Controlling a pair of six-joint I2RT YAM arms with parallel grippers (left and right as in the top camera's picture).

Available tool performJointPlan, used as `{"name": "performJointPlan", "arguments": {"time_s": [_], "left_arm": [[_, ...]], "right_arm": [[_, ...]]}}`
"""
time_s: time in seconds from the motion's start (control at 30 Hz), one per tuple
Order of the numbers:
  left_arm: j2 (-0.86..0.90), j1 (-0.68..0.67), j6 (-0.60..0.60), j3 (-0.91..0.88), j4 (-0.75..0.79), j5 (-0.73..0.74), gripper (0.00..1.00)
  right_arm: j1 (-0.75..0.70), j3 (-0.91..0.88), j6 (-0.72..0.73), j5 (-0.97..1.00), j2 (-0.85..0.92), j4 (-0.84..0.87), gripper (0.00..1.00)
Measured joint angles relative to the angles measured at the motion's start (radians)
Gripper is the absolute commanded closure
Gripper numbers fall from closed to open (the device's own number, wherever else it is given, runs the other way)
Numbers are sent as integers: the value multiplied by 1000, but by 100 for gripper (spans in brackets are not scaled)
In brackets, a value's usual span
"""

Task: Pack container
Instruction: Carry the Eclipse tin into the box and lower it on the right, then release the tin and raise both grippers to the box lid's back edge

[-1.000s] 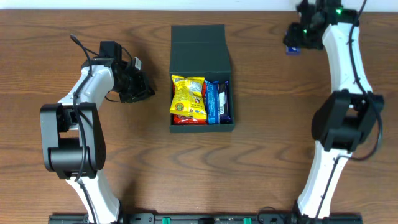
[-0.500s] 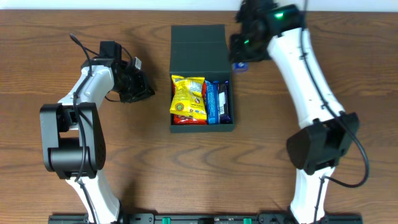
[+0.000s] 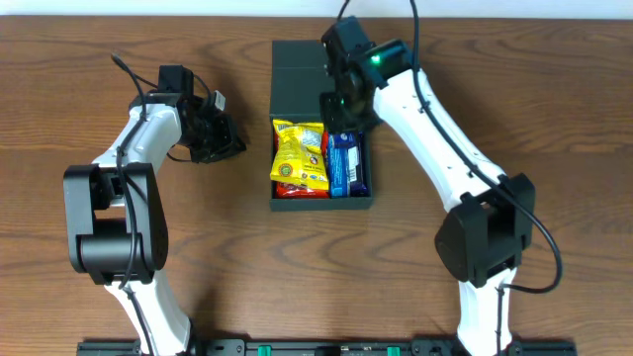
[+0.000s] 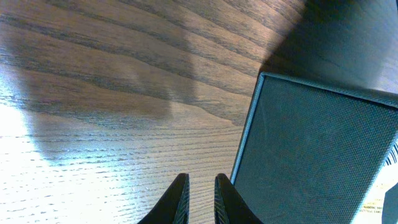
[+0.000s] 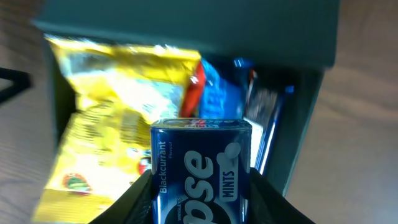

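On the left, our left gripper (image 4: 198,186) rests near the left wall of the container (image 3: 321,204), jaws all but closed on nothing. The container lies mid-table, its flap open to the far side, with a yellow packet (image 3: 299,156) and blue bars (image 3: 348,163) inside. Our right gripper (image 3: 341,114), the nearer one, clamps a mint tin (image 5: 200,168) above the opening's right rear, so we judge the drop lies straight down

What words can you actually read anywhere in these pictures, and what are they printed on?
"Blackcurrant": on the blue mint box.
"pse": same box, only these letters legible.
"MINTS": same box.
Yellow packet and blue wrappers: print too blurred to read.
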Motion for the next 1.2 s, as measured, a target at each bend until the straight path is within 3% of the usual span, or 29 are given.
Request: {"name": "performJointPlan", "arguments": {"time_s": [0.37,0.4,0.47,0.53,0.6,0.7,1.0,1.03,1.07,1.1,1.13,1.17,1.2], "left_arm": [[0,0,14,0,0,0,84],[0,0,14,0,0,0,84],[0,0,14,0,0,0,84],[0,0,14,0,0,0,84],[0,0,14,0,0,0,84],[0,0,14,0,0,0,84],[0,0,14,0,0,0,84],[0,0,14,0,2,1,85],[0,0,14,0,8,4,89],[0,0,13,0,15,7,94],[0,0,15,0,29,21,94],[0,0,16,0,45,35,94],[0,0,17,0,63,54,94]], "right_arm": [[1,-220,51,32,2,124,98],[0,-232,51,42,2,132,89],[0,-249,51,63,2,152,51],[0,-261,53,79,2,164,45],[0,-265,59,82,2,170,32],[3,-261,62,82,2,177,29],[-23,-103,60,128,-23,124,32],[-31,-82,53,146,-44,132,35],[-42,-68,41,166,-72,152,44],[-53,-61,19,179,-95,169,59],[-68,-55,0,187,-119,188,88],[-80,-50,-11,191,-136,197,98],[-102,-43,-25,190,-153,205,99]]}}
